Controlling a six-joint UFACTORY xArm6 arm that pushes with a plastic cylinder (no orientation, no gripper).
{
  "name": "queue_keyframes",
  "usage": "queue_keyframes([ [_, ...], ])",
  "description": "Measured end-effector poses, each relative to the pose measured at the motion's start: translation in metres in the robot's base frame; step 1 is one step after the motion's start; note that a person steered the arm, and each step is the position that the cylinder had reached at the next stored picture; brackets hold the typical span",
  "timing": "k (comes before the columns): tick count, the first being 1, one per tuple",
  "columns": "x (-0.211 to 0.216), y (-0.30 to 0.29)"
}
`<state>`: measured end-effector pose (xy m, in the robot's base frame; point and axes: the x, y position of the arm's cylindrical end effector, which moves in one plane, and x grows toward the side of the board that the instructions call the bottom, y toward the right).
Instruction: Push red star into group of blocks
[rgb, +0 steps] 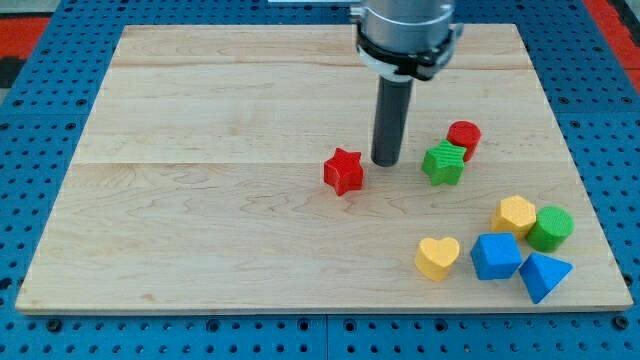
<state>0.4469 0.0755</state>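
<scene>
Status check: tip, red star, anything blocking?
My tip down on the wooden board, between red star block and green star block. Red star apart from group. No obstruction toward yellow heart block.

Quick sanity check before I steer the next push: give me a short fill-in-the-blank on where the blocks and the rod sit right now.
1. My tip stands between the red star and the ____ star.
2. The red cylinder sits just to the view's ____ of that star, slightly higher.
3. The yellow heart lies directly to the view's left of the blue ____.
4. The green cylinder sits to the view's right of the ____ hexagon.

Missing words: green; right; cube; yellow
</scene>
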Motion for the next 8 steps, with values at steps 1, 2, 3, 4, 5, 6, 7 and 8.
queue_keyframes([
  [1, -0.007, -0.029],
  [2, -0.055, -0.062],
  [3, -0.063, -0.079],
  [4, -0.005, -0.075],
  [5, 0.031, -0.054],
  [6, 0.041, -0.022],
  [7, 0.055, -0.017],
  [8, 0.078, -0.01],
])
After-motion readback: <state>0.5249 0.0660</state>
